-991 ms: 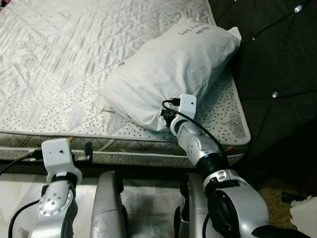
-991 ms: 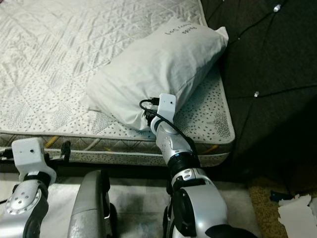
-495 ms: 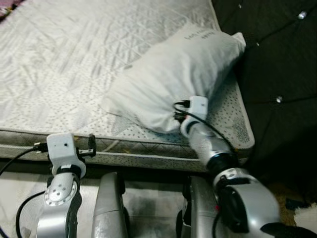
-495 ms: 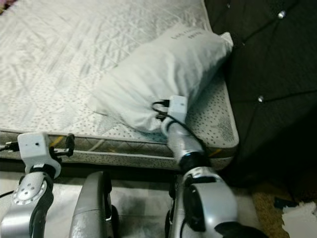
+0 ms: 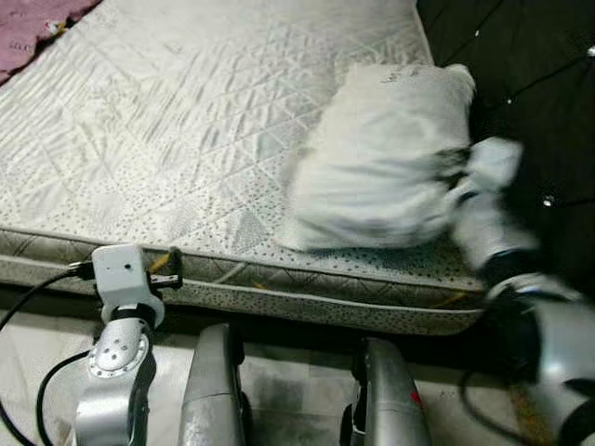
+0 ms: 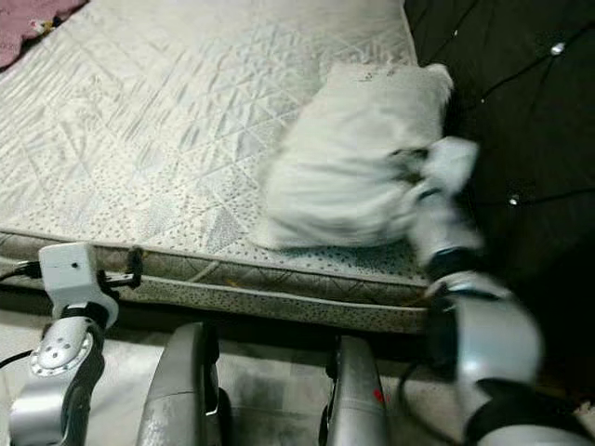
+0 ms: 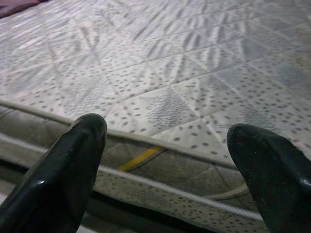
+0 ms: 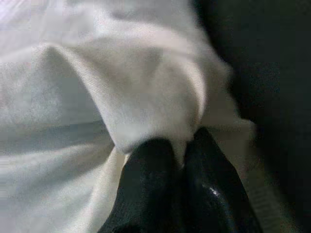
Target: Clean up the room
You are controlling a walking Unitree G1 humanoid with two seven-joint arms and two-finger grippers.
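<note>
A white pillow lies on the quilted mattress near its right corner, against the dark headboard. My right gripper is shut on a fold of the pillow's fabric; in the head views the right arm is blurred at the pillow's right side. My left gripper is open and empty, held low in front of the mattress edge.
The dark tufted headboard stands to the right of the bed. A purple cloth lies at the far left corner of the mattress. My legs stand on the pale floor just before the bed.
The pillow has swung round and shifted right toward the headboard, pulled by my right gripper. The camera has also moved. The left arm stays by the mattress edge.
</note>
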